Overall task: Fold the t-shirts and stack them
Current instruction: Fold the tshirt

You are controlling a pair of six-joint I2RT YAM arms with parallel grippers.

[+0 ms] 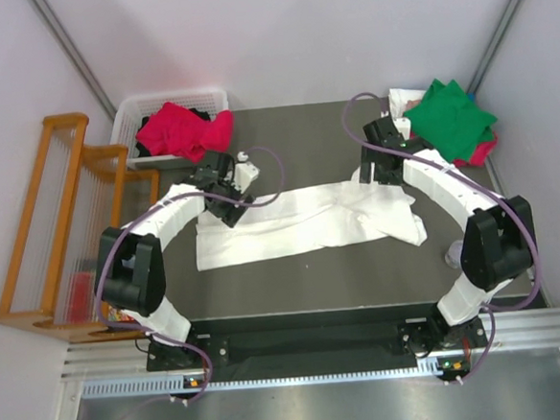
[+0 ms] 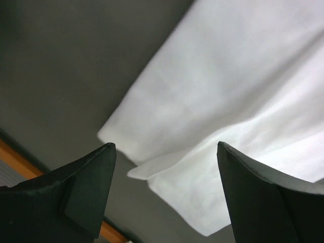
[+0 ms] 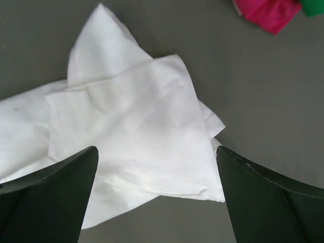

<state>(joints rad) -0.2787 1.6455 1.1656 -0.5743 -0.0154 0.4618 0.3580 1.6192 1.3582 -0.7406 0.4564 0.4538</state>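
Observation:
A large white t-shirt point(image 1: 300, 223) lies roughly folded into a long band across the middle of the dark table. My left gripper point(image 1: 229, 202) is open above its far left corner; the left wrist view shows that corner point(image 2: 212, 116) between my spread fingers point(image 2: 164, 147), not gripped. My right gripper point(image 1: 378, 169) is open above the shirt's bunched right end point(image 3: 131, 126), fingers wide apart point(image 3: 156, 150). A green t-shirt point(image 1: 449, 114) lies on a crimson-pink one point(image 1: 480, 150) at the far right. Another crimson-pink shirt point(image 1: 183, 128) sits in the basket.
The white slotted basket point(image 1: 171, 100) stands at the far left corner of the table. A wooden rack point(image 1: 64, 220) stands beside the table's left edge. A small clear object point(image 1: 453, 253) sits near the right arm. Crimson cloth point(image 3: 266, 12) shows in the right wrist view's top corner.

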